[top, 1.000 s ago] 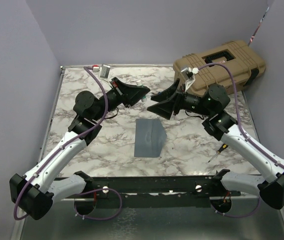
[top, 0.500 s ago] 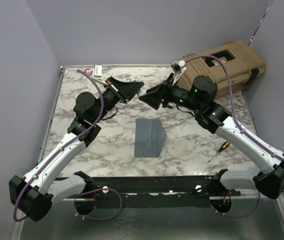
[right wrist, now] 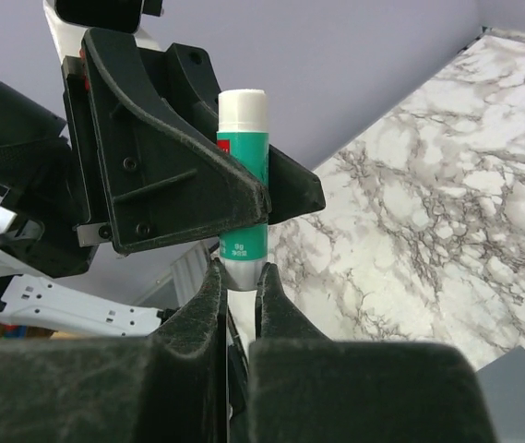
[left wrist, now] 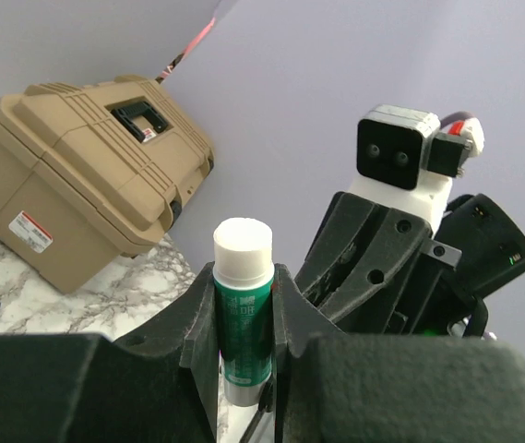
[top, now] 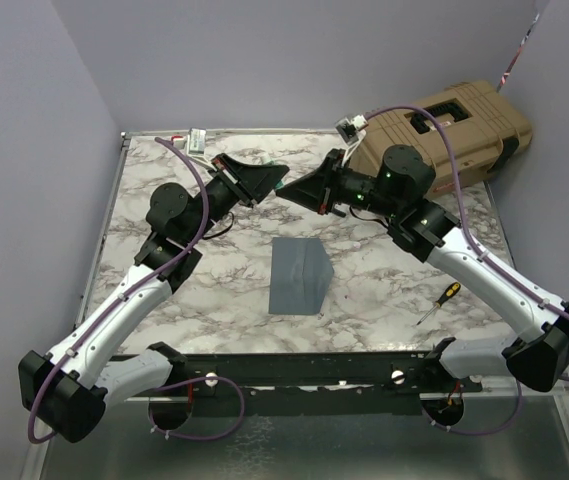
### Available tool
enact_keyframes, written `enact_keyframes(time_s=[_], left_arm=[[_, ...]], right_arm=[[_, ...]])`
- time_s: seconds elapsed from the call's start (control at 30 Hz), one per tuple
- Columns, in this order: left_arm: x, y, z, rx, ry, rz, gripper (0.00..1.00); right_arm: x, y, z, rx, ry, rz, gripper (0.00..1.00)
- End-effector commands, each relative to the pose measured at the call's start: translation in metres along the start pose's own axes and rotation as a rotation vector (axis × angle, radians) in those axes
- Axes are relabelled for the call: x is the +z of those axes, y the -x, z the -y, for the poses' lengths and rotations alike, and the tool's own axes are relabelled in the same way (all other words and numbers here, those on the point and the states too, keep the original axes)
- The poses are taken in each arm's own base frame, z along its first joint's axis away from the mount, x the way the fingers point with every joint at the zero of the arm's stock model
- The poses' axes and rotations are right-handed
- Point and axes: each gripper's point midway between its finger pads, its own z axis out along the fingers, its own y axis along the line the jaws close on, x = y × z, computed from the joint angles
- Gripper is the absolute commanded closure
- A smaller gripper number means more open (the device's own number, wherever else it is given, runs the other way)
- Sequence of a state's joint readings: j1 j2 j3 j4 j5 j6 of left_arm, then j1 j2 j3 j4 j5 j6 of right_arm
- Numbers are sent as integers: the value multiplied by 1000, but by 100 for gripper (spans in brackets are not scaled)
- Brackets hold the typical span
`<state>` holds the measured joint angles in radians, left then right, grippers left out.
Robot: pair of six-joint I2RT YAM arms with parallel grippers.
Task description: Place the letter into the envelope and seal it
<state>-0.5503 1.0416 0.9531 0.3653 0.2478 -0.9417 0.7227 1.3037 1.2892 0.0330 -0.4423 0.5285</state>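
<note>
While aloft, left claw [left wrist: 243,309], right claw [right wrist: 239,273] on one glue stick [right wrist: 243,152]; one envelope [top: 299,277].

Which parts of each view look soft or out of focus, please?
Left wrist: glue stick crisp, the left claw's fingers dark and blurred. Right wrist: same, the right claw's fingers smeared. Top external: evenly lit, the envelope sharp.

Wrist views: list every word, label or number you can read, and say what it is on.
Glue stick: small white print on the green band, too blurred to read.
Case: white sticker with a red mark, too small to read.
No other text shows in either view.
</note>
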Motion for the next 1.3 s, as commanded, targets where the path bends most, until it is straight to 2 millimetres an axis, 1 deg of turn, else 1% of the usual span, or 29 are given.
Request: enact_keyframes(time_s=[0.0, 0.13, 0.17, 0.2, 0.27, 0.3, 0.4, 0.57, 0.63, 0.7, 0.73, 0.77, 0.8, 0.83, 0.9, 0.93, 1.0, 1.07, 1.17, 1.27], left_arm=[[-11, -1, 51, 76, -205, -60, 100], [-18, -1, 67, 119, -276, -70, 100], [-19, 3, 68, 115, -272, -52, 100], [-19, 9, 72, 109, -269, -29, 100], [-18, 21, 82, 107, -278, 7, 100], [-17, 25, 86, 108, -285, 15, 100], [-13, 32, 94, 108, -305, 32, 100], [-9, 43, 106, 102, -356, 78, 100], [-7, 51, 109, 93, -359, 109, 100], [-5, 61, 111, 72, -347, 147, 100], [-3, 65, 111, 55, -337, 165, 100], [-2, 70, 110, 34, -325, 185, 100], [-1, 73, 108, 11, -313, 202, 100], [0, 77, 106, -15, -300, 221, 100], [2, 83, 100, -78, -271, 252, 100], [3, 85, 98, -107, -261, 263, 100], [4, 86, 94, -144, -248, 273, 100], [6, 87, 92, -154, -243, 278, 100], [6, 87, 91, -161, -238, 276, 100], [6, 86, 89, -169, -229, 272, 100]], right_arm=[[-3, 7, -16, 48, 69, 11, 100], [-14, 16, -34, 126, 190, 20, 100], [-16, 20, -36, 167, 213, 17, 100], [-19, 27, -40, 247, 237, 10, 100], [-26, 40, -48, 327, 299, 13, 100], [-29, 47, -52, 397, 325, 13, 100], [-32, 62, -62, 512, 390, 18, 100], [-45, 94, -78, 661, 555, 155, 100], [-49, 106, -81, 672, 591, 208, 100], [-47, 114, -80, 613, 555, 243, 100], [-44, 117, -80, 541, 511, 256, 99], [-39, 118, -76, 468, 446, 249, 93], [-34, 117, -70, 369, 367, 240, 85], [-30, 116, -64, 272, 285, 240, 74], [-30, 113, -44, 139, 133, 255, 54], [-32, 112, -36, 88, 86, 271, 46], [-33, 105, -25, 2, 29, 259, 38], [-29, 95, -20, -52, -8, 223, 33], [-20, 84, -29, -132, -6, 176, 30], [-10, 73, -35, -177, -29, 130, 30]])
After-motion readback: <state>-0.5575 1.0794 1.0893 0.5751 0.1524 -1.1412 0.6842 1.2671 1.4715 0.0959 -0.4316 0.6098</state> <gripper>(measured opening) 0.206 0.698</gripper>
